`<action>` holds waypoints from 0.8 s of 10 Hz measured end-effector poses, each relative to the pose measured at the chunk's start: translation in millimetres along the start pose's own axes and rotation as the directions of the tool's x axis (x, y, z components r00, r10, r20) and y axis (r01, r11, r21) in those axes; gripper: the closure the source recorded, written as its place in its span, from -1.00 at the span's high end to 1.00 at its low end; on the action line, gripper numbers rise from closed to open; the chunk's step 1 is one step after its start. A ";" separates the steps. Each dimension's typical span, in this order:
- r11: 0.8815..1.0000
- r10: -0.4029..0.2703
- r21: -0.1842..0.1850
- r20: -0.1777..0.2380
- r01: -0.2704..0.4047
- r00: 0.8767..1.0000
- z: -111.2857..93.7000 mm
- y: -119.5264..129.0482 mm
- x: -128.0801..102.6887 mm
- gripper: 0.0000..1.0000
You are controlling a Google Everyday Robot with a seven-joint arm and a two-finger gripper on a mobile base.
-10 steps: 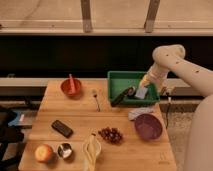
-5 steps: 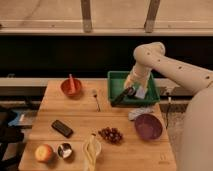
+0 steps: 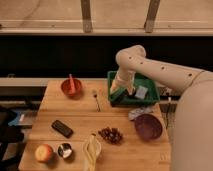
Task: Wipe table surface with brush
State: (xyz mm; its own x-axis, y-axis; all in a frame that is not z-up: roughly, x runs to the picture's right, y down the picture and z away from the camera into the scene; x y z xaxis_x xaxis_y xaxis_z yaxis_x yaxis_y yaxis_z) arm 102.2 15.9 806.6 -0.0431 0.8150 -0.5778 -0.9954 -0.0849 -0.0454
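Arm bent down w/ jaws apart over brush [image 3: 118, 96] at green bin [image 3: 149, 101].

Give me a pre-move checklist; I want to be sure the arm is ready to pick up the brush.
1. Hand at the green bin's left end, by the brush: ok.
2. Hand open: ok.
3. Brush in grasp: not ok.
4. Which brush end points up: cannot tell.
5. Table surface free to wipe: not ok; grapes, banana, purple plate lie there.
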 end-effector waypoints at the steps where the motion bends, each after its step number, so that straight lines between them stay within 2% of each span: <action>1: 1.000 0.006 0.008 -0.004 -0.006 1.000 5.4 0.7 -6.3 0.38; 3: 0.999 0.023 0.032 -0.023 -0.022 0.999 21.3 -0.3 -24.6 0.38; 5: 0.998 0.044 0.056 -0.046 -0.041 0.998 39.3 -2.5 -32.3 0.38; 6: 0.995 0.071 0.074 -0.057 -0.066 0.996 51.7 -7.2 -37.6 0.38; 8: 0.990 0.115 0.095 -0.068 -0.109 0.991 61.4 -19.3 -44.4 0.38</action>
State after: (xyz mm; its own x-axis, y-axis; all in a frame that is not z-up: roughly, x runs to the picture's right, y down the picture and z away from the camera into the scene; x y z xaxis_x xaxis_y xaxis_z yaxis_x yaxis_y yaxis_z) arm 118.1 16.5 883.2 -0.1516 0.7592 -0.6329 -0.9884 -0.1183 0.0948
